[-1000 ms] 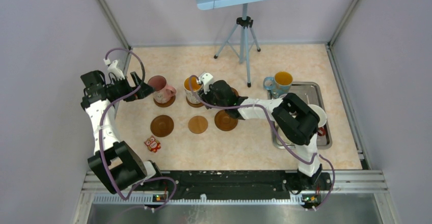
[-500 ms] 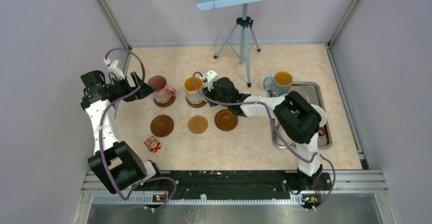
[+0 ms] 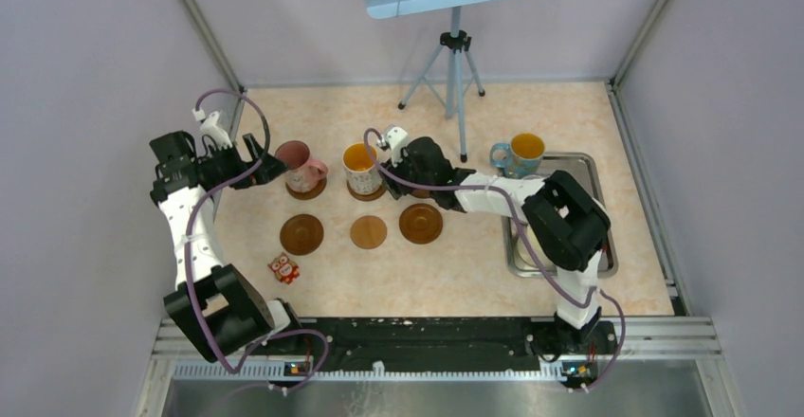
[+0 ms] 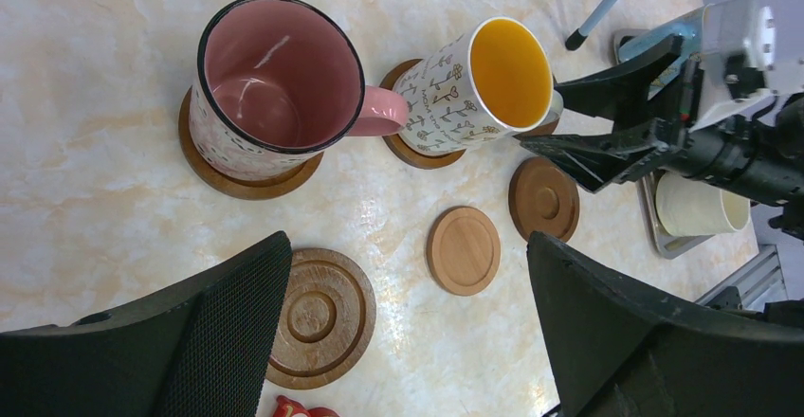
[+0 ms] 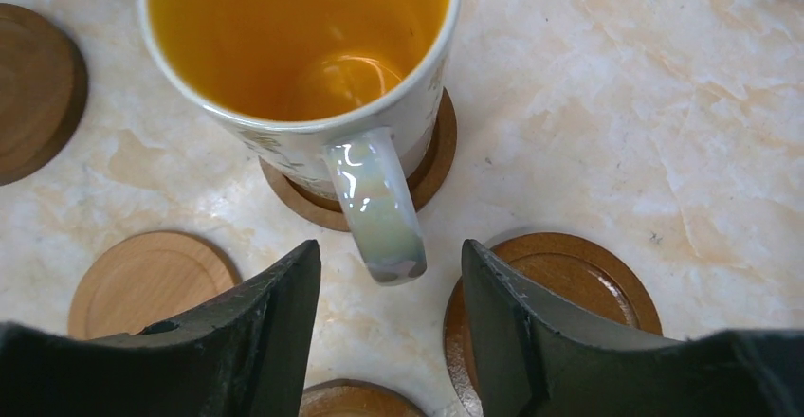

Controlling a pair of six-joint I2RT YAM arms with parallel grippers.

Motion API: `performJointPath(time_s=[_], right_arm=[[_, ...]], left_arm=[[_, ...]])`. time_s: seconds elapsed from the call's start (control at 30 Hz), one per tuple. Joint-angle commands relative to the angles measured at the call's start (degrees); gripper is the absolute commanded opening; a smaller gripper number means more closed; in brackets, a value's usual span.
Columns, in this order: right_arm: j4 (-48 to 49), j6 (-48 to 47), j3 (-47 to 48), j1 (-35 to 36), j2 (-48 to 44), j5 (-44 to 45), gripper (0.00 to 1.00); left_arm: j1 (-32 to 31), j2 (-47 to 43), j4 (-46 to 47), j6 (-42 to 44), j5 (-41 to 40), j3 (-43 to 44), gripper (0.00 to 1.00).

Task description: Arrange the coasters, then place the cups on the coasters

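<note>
The white-patterned cup (image 3: pixel 360 164) with an orange inside stands on a dark coaster (image 5: pixel 431 166). Its handle (image 5: pixel 377 208) points into my right gripper (image 5: pixel 389 251), which is open, both fingers apart from the handle. The pink cup (image 3: pixel 300 164) stands on its own coaster (image 4: pixel 242 178). My left gripper (image 4: pixel 408 246) hangs wide open and empty to its left. Bare coasters lie in front: a dark one (image 3: pixel 301 234), a lighter one (image 3: pixel 368 232) and a dark one (image 3: pixel 421 223). Another dark coaster (image 5: pixel 569 289) lies under my right gripper. The blue cup (image 3: pixel 520 154) stands at the tray's corner.
A steel tray (image 3: pixel 574 163) at the right is mostly hidden by my right arm; a cream cup (image 4: pixel 697 204) sits in it. A red owl figure (image 3: pixel 283 267) stands near the front left. A tripod (image 3: pixel 455 66) stands at the back centre.
My right gripper has opened and let go of the white-patterned cup's handle; the cup now stands free on its coaster. The right arm shifted slightly to the right. The left arm has not moved.
</note>
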Motion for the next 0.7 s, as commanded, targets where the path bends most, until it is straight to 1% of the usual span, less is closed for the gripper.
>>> performJointPath(time_s=[0.0, 0.2, 0.37, 0.43, 0.67], right_arm=[[-3.46, -1.56, 3.46, -0.11, -7.25, -3.41, 0.57], [-9.19, -1.96, 1.14, -0.83, -11.91, -3.27, 0.56], [-16.78, 0.8, 0.5, -2.32, -12.86, -3.36, 0.53], [-18.45, 1.88, -0.12, -3.13, -12.97, -4.48, 0.51], [-20.1, 2.13, -1.96, -4.39, -11.22, -5.5, 0.4]], left_arm=[[-0.14, -1.91, 1.76, 0.63, 1.3, -0.4, 0.99], [-0.11, -1.98, 1.76, 0.55, 1.5, -0.39, 0.99], [-0.13, -2.23, 1.85, 0.33, 1.85, -0.51, 0.99], [-0.13, -2.41, 2.0, 0.23, 2.0, -0.62, 0.99], [-0.14, -2.73, 2.07, 0.36, 2.0, -0.95, 0.99]])
